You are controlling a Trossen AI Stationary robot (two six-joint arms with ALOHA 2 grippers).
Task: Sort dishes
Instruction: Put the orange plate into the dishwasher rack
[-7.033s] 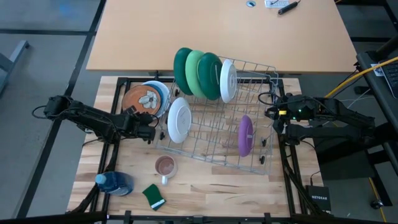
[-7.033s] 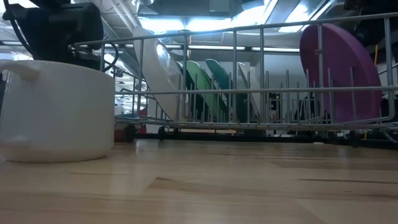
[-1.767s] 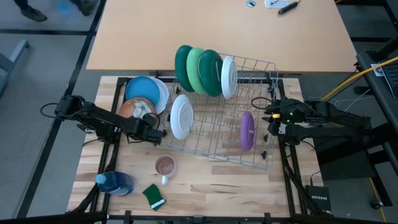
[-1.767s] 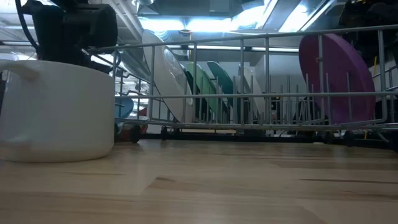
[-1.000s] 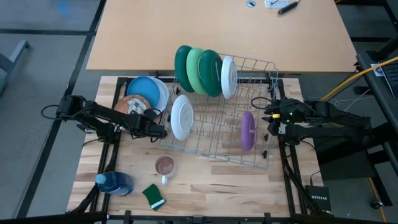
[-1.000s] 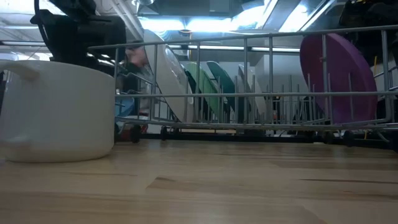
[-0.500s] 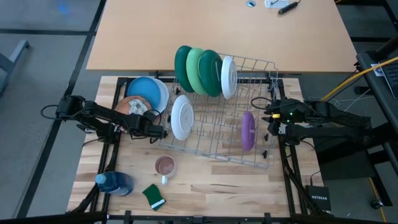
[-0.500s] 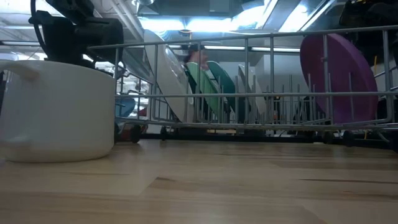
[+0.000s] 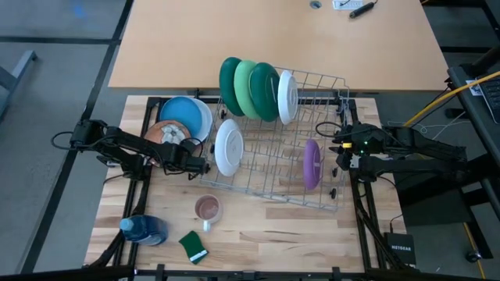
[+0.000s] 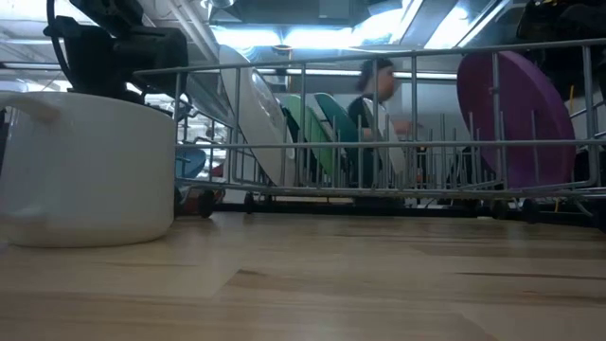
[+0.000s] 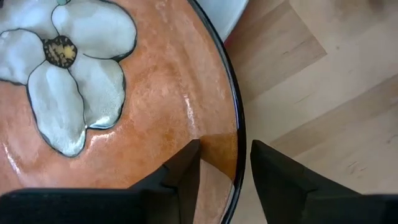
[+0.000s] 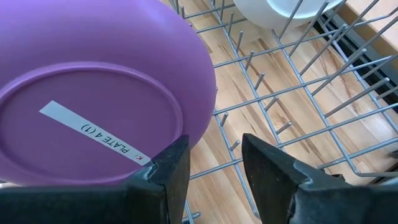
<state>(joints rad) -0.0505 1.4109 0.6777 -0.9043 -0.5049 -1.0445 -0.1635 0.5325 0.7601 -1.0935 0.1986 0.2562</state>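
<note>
Your left gripper had its two dark fingers on either side of the black rim of the orange plate, pinching that edge; seven seconds earlier the plate hid most of the blue plate, which had since come largely into view. In the last half second nothing on the table shifted; only a person in the room behind had walked further right.

The orange plate was glossy, with a pale flower painted on it. Behind it the blue plate lay flat on a white one. In the wire rack, thin grey rods, stood two dark green plates, a lighter green one, a white plate, another white plate at the left end, and the matte purple plate, labelled underneath.

Your right gripper hung just beside the purple plate's rim, fingers spread and holding nothing.
</note>
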